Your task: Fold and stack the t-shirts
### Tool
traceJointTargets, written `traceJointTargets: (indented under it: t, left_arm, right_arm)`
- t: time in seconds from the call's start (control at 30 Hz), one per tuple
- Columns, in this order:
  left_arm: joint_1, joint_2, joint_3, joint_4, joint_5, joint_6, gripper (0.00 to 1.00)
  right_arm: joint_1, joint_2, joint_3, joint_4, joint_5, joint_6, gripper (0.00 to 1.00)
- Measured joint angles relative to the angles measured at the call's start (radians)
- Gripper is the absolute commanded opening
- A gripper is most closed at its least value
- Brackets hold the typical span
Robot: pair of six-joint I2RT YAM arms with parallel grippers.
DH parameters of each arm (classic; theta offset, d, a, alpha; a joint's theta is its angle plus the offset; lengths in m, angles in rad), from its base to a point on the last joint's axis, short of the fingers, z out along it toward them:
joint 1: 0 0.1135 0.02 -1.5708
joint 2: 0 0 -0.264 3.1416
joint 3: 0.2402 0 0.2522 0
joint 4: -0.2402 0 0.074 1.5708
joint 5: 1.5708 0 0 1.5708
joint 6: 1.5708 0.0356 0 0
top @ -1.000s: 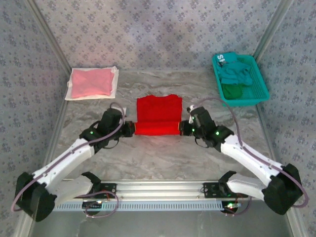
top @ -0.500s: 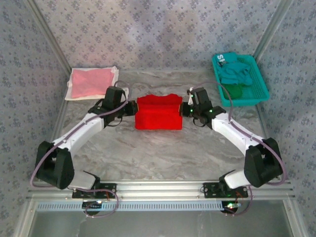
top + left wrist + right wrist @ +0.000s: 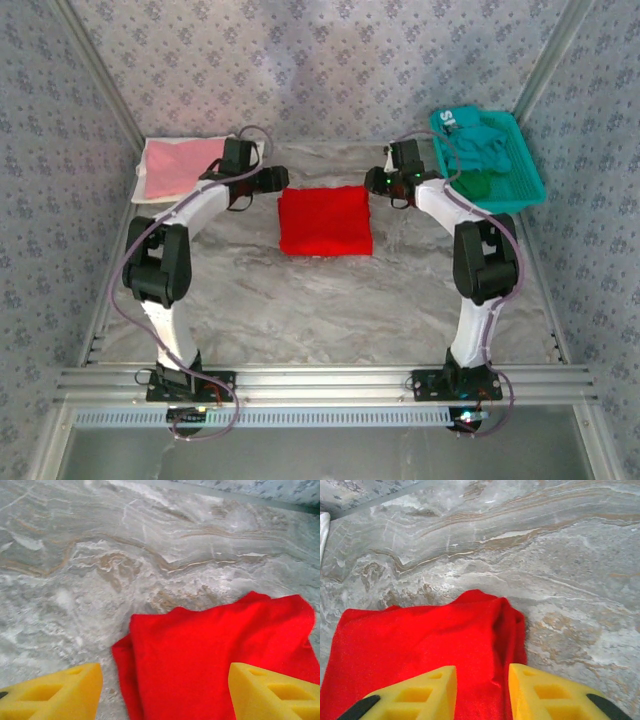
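The red t-shirt (image 3: 325,220) was seen lying folded into a near-square packet at the middle of the table (image 3: 300,300), its slightly longer side running left to right. Its two far corners were flanked by the grippers. The left gripper (image 3: 164,682) was held just off the far left corner, its fingers spread wide with nothing between them and the cloth lying ahead and below. The right gripper (image 3: 482,680) was poised over the far right corner, its fingers parted only narrowly, and no cloth could be seen pinched.

Further out, a pale pink t-shirt (image 3: 175,165) was laid flat on a white sheet (image 3: 160,196) at the far left. Teal t-shirts (image 3: 478,150) and a dark green one (image 3: 468,185) were heaped in a teal basket (image 3: 492,208) at the far right. The pink t-shirt was judged the likely base of the stack. As it lay to the red one's left and a little farther back, the left arm was taken to be the nearer for the carry.
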Motion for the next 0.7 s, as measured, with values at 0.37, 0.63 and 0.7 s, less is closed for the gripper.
traceJointTargets:
  t: [0.37,0.63,0.7]
  left_arm:
    - [-0.169,-0.242,-0.366,0.169,-0.018,-0.071,0.43]
    - [-0.157,-0.047,-0.470,0.304,-0.029,-0.098,0.43]
    - [-0.151,-0.036,-0.474,0.344,-0.027,-0.106,0.45]
  right_arm:
    - [0.123,-0.192,-0.254,0.153,-0.156,0.026,0.20]
    - [0.116,0.018,-0.322,0.243,-0.185,0.082,0.19]
    - [0.112,0.037,-0.330,0.247,-0.185,0.090,0.19]
